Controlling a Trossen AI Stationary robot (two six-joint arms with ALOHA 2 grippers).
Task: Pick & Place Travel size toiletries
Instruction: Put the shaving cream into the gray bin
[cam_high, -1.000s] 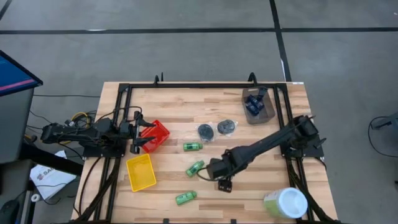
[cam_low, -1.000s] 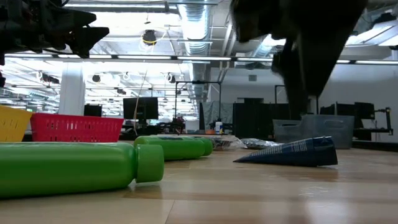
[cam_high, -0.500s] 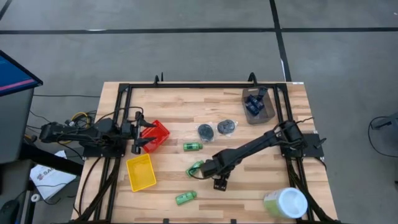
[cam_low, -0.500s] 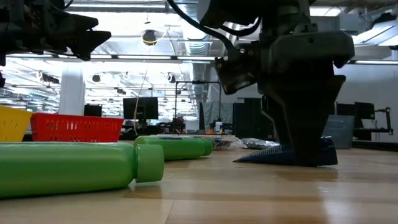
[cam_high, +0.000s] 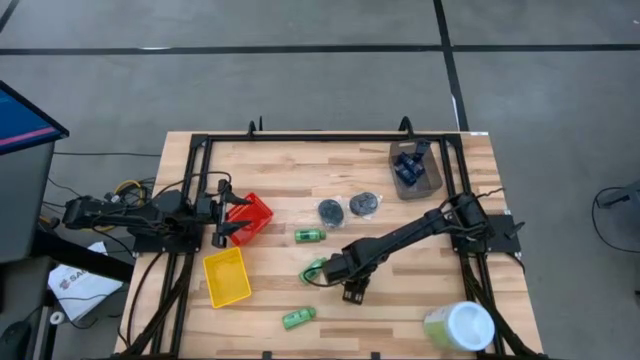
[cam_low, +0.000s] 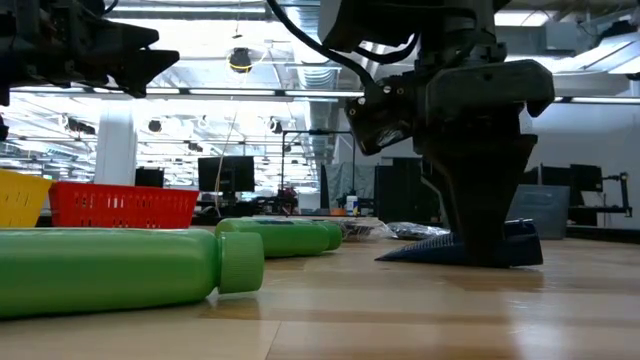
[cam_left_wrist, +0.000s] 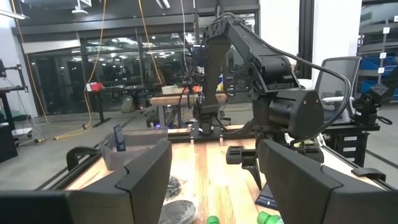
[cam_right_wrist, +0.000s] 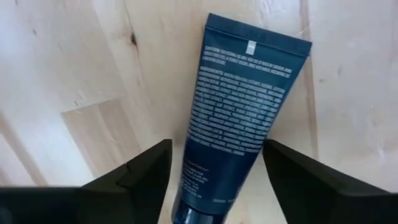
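My right gripper (cam_right_wrist: 214, 186) is open and points down over a dark blue flat tube (cam_right_wrist: 239, 118) that lies flat on the table. One finger stands on each side of the tube. In the low view the gripper (cam_low: 485, 250) reaches down to the table, and the tube's ends (cam_low: 420, 250) show beside it. Three green bottles (cam_high: 310, 235) (cam_high: 313, 270) (cam_high: 298, 318) and two dark discs (cam_high: 330, 210) (cam_high: 364, 205) lie on the table. My left gripper (cam_high: 228, 212) waits open above the red bin.
Red bin (cam_high: 250, 218) and yellow bin (cam_high: 227, 277) sit at the table's left. A grey bin (cam_high: 415, 172) holding blue tubes stands at the far right. The pale green-and-white tub (cam_high: 460, 325) stands at the near right corner. One green bottle lies just left of my right gripper.
My right gripper has come down from above onto the blue tube, moving slightly toward the table's left, until its fingers stand at the table on either side of the tube. The tube has stayed where it was.
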